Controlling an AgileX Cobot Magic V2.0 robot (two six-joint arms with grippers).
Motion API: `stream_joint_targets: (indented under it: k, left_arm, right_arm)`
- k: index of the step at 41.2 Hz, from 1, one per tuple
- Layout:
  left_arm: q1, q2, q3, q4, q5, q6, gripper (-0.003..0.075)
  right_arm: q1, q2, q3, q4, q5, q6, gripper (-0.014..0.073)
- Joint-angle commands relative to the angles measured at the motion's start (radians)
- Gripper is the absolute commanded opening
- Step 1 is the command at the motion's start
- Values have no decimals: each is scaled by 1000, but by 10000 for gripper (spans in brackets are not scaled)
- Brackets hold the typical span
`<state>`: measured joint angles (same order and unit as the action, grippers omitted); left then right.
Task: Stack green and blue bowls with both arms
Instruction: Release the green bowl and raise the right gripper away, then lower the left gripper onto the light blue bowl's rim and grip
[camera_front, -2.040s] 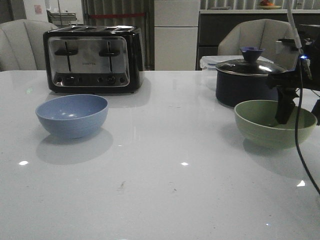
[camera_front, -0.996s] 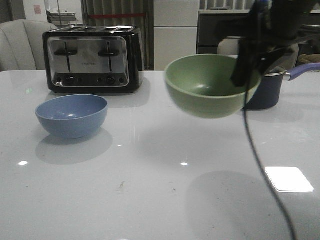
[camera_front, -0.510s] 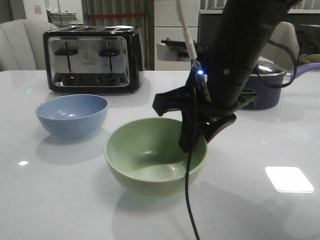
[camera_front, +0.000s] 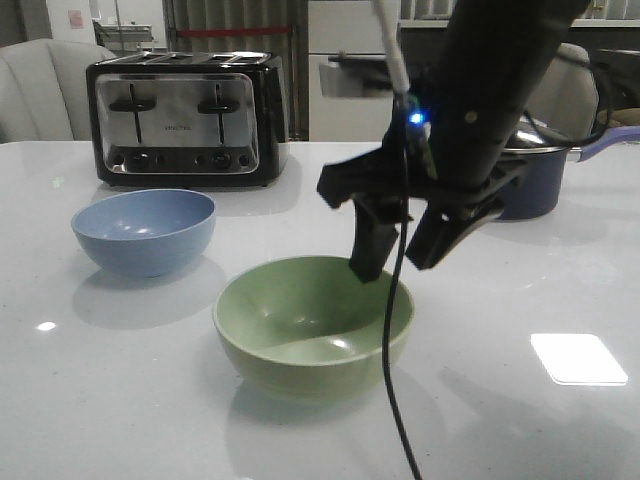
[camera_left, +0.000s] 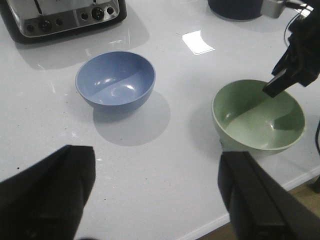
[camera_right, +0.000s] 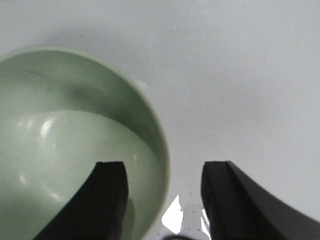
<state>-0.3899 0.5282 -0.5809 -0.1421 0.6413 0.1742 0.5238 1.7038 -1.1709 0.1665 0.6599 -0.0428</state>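
Observation:
The pale green bowl (camera_front: 312, 322) stands on the white table near the front middle; it also shows in the left wrist view (camera_left: 258, 115) and the right wrist view (camera_right: 65, 140). My right gripper (camera_front: 400, 255) hangs just above its right rim, open, with one finger over the bowl's inside and the other outside the rim (camera_right: 162, 170). The dusty blue bowl (camera_front: 144, 230) sits to the left, in front of the toaster; it also shows in the left wrist view (camera_left: 115, 80). My left gripper (camera_left: 160, 190) is open and empty, high above the table's front edge.
A black and silver toaster (camera_front: 185, 118) stands at the back left. A dark lidded saucepan (camera_front: 535, 170) with a purple-blue handle stands at the back right, behind the right arm. A thin black cable (camera_front: 395, 380) hangs from the right arm over the green bowl.
The right arm carried the green bowl from the right side through the air to the front middle and set it down. Its fingers have opened and lifted slightly off the rim.

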Motion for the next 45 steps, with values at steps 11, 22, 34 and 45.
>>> stream_joint_targets:
  k: [11,22,34,45]
  left_arm:
    - [-8,9,-29,-9,-72,-2,561]
    - [-8,9,-29,-9,-72,-2,561]
    - [-8,9,-29,-9,-65,-2,561]
    - [-8,144,-101,87,63,-43,561]
  right_arm:
    - [21,-450,174,-12,-50,-104,465]
    - [21,-755,355,-23,-33,-107,465]
    - [21,-1033,514,-23,-10,-107,465]
    - [21,-1098,532,-23,-3,-106,465]
